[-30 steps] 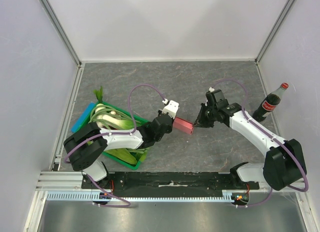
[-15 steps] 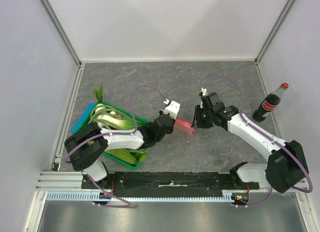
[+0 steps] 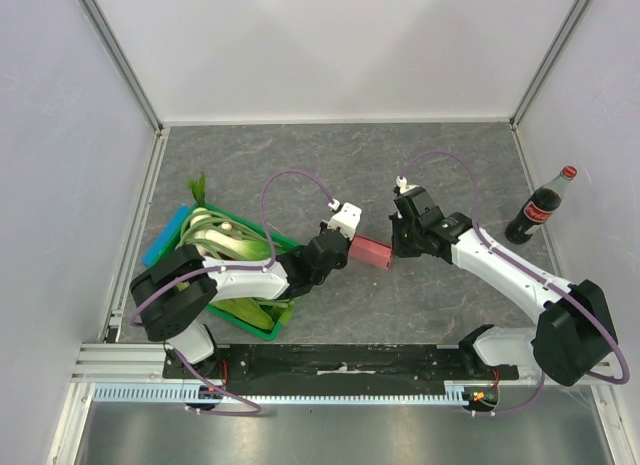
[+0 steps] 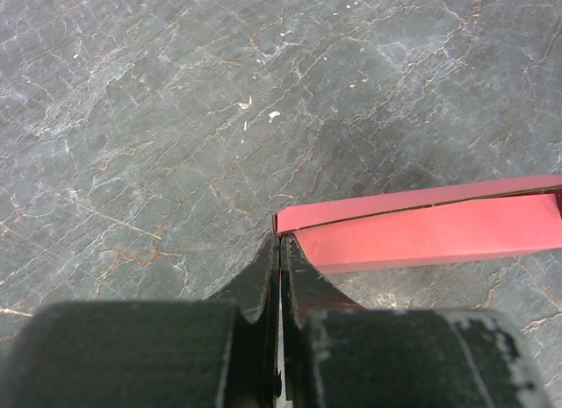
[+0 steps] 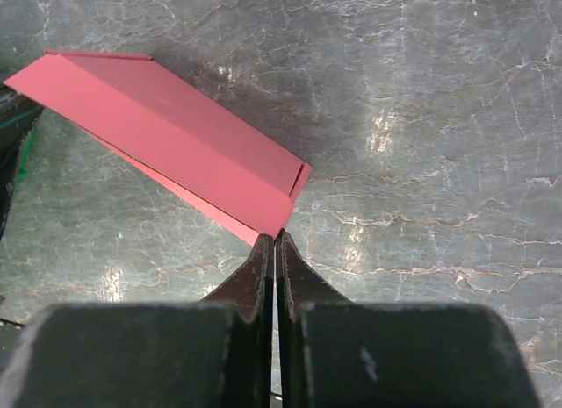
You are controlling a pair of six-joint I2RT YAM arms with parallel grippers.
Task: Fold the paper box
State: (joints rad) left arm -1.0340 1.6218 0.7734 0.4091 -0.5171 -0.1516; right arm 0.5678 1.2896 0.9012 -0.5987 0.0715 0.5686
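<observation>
Right gripper has shifted closer to the green crate, its jaws pinched shut on the paper box at the far corner. Left gripper is clamped on the box's end nearer the crate

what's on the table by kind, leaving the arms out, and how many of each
paper box: 1
cola bottle: 1
green crate: 1
bunch of leafy vegetables in the crate: 1 (stalks too tangled to count singly)
blue flat item beside the crate: 1
total: 5
</observation>
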